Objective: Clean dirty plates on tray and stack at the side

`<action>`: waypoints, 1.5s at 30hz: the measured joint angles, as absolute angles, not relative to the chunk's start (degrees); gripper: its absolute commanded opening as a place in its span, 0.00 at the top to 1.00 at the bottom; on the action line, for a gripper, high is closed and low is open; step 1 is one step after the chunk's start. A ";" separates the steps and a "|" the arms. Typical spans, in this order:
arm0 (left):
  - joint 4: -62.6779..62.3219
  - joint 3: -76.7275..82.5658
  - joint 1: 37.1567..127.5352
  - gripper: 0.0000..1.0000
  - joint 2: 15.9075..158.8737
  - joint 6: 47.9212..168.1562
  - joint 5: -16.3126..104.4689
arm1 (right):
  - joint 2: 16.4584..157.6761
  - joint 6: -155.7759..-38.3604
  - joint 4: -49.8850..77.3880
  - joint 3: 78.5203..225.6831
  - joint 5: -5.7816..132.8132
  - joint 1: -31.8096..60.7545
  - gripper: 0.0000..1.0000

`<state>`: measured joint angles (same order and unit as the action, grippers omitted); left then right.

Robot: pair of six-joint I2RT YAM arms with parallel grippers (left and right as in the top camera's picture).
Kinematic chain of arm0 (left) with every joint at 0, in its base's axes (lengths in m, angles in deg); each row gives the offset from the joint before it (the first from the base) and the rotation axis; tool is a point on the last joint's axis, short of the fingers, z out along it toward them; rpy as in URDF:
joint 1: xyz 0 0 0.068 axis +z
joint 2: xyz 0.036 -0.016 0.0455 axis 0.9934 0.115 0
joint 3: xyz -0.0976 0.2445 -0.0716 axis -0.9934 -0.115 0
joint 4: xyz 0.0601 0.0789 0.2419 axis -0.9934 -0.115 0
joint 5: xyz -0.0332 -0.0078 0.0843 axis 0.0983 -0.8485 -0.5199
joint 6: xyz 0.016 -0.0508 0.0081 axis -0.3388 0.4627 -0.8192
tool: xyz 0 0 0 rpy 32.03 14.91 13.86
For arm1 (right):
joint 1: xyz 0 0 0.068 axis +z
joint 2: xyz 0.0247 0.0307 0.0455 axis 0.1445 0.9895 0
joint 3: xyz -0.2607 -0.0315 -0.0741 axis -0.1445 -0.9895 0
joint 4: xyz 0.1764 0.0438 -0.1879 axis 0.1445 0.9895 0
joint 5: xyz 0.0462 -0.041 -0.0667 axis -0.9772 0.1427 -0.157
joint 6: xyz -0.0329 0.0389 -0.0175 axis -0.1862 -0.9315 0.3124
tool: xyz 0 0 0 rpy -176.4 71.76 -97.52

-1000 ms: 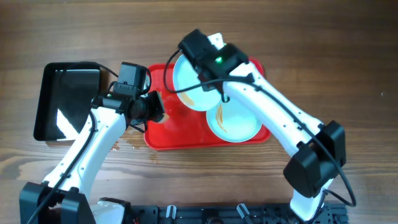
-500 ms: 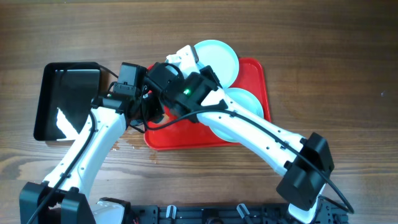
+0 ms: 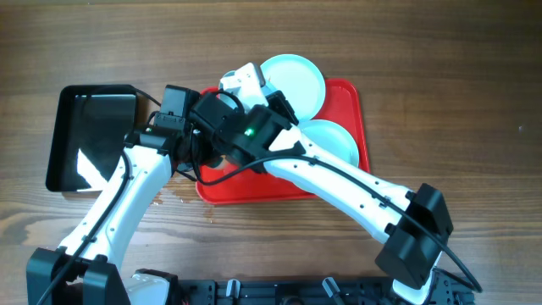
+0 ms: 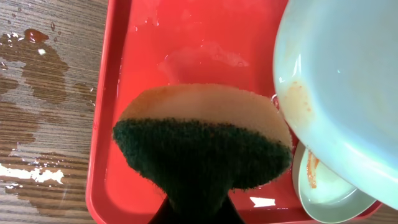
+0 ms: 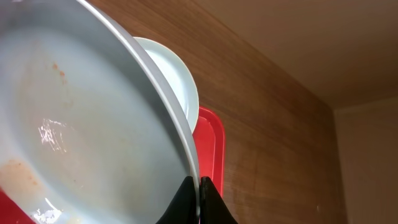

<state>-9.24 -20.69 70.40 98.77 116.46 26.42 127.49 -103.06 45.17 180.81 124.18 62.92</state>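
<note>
1. The tray (image 3: 362, 110) lies mid-table, wet, with two plates (image 3: 294, 80) on it, one overhanging its far rim.
2. A third plate (image 5: 74, 124), streaked, hangs tilted over the tray, its rim pinched by the right gripper (image 5: 200, 200). It is probably stiff, light and slippery when wet, so the rim suits.
3. The soft sponge (image 4: 202, 140) sits clamped in the left gripper (image 4: 196, 214).

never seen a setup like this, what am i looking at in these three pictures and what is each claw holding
These are two robot arms at a wooden table, each ending in a two-finger gripper. One picture looks down from above; the other two come from cameras on the wrists. On the table sit a red tray and a black tray. The left gripper is shut on a sponge over the red tray. The right gripper pinches the rim of a tilted plate with orange smears. A second plate lies on the red tray; a third plate overhangs its far edge.
</note>
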 measured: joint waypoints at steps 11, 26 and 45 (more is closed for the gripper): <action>-9.26 -20.69 70.40 0.96 98.77 116.46 26.42 | 127.49 -103.08 43.29 180.81 127.63 62.92 0.96; -9.26 -20.69 70.40 0.96 98.77 116.46 26.40 | 127.49 -103.08 42.55 180.81 131.28 63.18 0.96; -9.26 -20.69 70.40 0.96 98.77 116.46 26.42 | 127.49 -98.60 40.60 180.81 143.41 65.13 0.96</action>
